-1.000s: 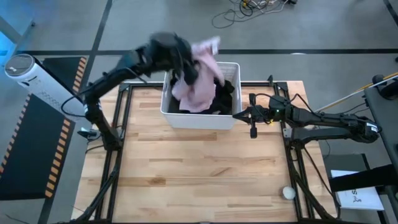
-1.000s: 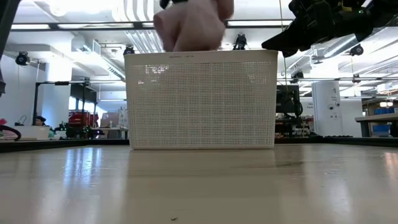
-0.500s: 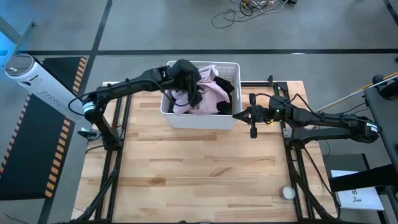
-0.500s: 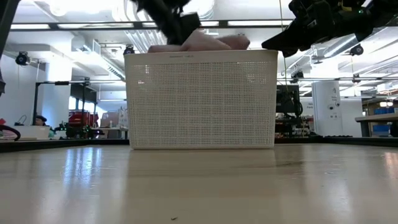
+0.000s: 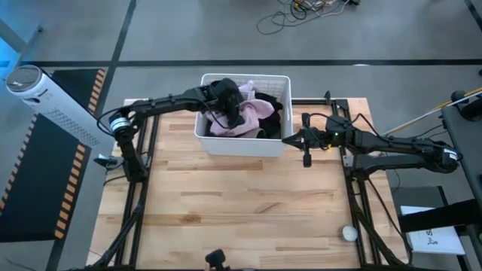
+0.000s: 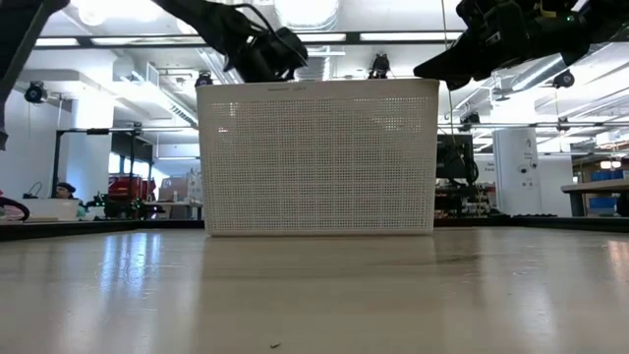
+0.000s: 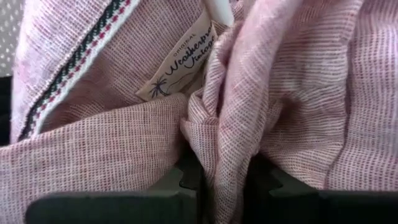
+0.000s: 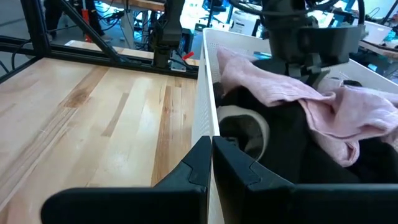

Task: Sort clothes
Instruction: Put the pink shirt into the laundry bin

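Pink shirt [image 5: 252,114]: crumpled in the white basket [image 5: 242,144], on top of dark clothes [image 5: 273,120].
Change: a second ago the shirt hung high above the basket; now it is back down inside, so sorting seems not yet begun.
Left gripper [image 5: 226,104]: reaches into the basket from the bench's far left, fingers pinched on a fold of the shirt.
Right gripper [image 5: 290,138]: hovers just beside the basket's right wall, fingers closed, holding nothing.
Bench [image 5: 241,211]: bare wood in front.
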Motion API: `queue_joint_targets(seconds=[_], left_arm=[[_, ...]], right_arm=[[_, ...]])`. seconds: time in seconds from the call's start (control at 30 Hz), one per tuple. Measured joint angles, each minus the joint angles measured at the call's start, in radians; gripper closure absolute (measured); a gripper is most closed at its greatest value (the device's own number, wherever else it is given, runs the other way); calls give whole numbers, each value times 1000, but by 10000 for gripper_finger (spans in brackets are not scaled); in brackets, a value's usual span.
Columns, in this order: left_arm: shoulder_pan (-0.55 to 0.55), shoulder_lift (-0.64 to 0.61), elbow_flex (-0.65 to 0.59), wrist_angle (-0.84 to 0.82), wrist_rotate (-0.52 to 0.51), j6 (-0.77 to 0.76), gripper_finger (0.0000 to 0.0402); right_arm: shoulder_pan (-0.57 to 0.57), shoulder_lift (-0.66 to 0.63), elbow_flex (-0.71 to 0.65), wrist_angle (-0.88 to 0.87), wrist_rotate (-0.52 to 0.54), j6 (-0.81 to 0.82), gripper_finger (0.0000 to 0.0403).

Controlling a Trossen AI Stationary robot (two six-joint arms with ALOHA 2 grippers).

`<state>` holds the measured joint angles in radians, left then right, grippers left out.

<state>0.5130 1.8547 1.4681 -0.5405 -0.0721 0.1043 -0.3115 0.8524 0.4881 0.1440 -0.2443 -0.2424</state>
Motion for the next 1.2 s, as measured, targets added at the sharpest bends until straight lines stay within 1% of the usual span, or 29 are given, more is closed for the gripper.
queue_joint_targets(seconds=[0.1, 0.17, 0.23, 0.4, 0.5, 0.6, 0.7, 0.8, 0.9, 1.07, 1.2], left_arm=[[2, 7, -1, 2, -1, -8, 361], [2, -11, -3, -3, -5, -19, 343], [1, -35, 7, -18, -9, -28, 310], [-2, -110, 42, -68, -24, -38, 214], [-2, -144, 76, -136, -36, -60, 163], [-5, -164, 106, -224, -71, -73, 122], [-11, -190, 123, -285, -126, -77, 93], [-15, -206, 132, -335, -176, -77, 75], [-17, -224, 136, -351, -198, -79, 69], [-19, -256, 138, -351, -196, -79, 75], [-21, -282, 138, -351, -147, -82, 81]], right_arm=[[0, 0, 0, -4, 0, 0, 403], [0, 0, 0, -5, 0, 0, 403], [0, 0, 0, -9, 0, 3, 403], [0, 0, 0, -12, 0, 13, 403], [0, 0, 0, -13, 0, 15, 403], [0, 0, 0, -13, 0, 15, 403], [0, 0, 0, -13, -1, 15, 403], [0, 0, 0, -13, -1, 15, 403], [0, 0, 0, -13, -1, 15, 403], [0, 0, 0, -13, -1, 13, 403], [0, 0, 0, -13, -1, 10, 403]])
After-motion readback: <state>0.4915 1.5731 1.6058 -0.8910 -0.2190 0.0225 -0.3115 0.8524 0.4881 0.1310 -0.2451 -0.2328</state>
